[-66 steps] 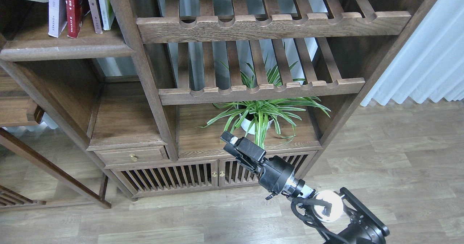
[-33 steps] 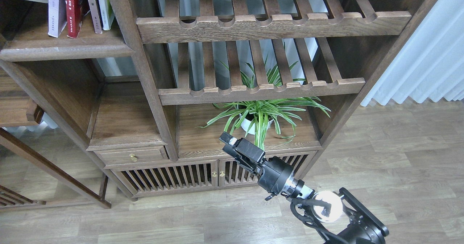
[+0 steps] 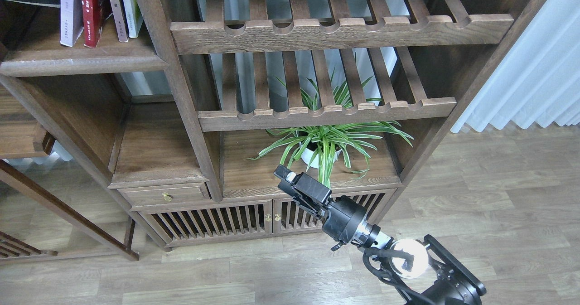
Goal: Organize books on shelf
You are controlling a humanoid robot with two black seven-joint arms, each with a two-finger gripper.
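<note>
**shelfwatcher:** Books (image 3: 93, 10) are all up on the solid dark-brown shelf (image 3: 81, 60) at the top left, standing upright in a short row. I count a pale lavender-white one (image 3: 71, 12), a red one (image 3: 93, 11) touching its right side, then a thin mauve-spined book (image 3: 116, 10) leaning a bit, and a white-green-spined book (image 3: 131, 7) hard against the bookcase post. Tops are cut off by the frame edge. Something dark sits at the far left corner, can't make out what.

**armnerd:** And the robot?

**shelfwatcher:** Only the right gripper (image 3: 284, 176) is in view, coming up from the bottom right. It hangs in the air in front of the lower cabinet's top, just left of the potted spider plant (image 3: 324, 144), well apart from the books and holding nothing. It's pointed up and to the left. Honestly it's dark and seen at an angle, so I can't tell whether the fingers are spread or pressed together.

**armnerd:** Left arm?

**shelfwatcher:** Nowhere in the shot. The slatted racks (image 3: 340, 31) fill the middle, with a white curtain (image 3: 534, 69) on the right and wood-plank floor (image 3: 498, 205) underneath.
</note>
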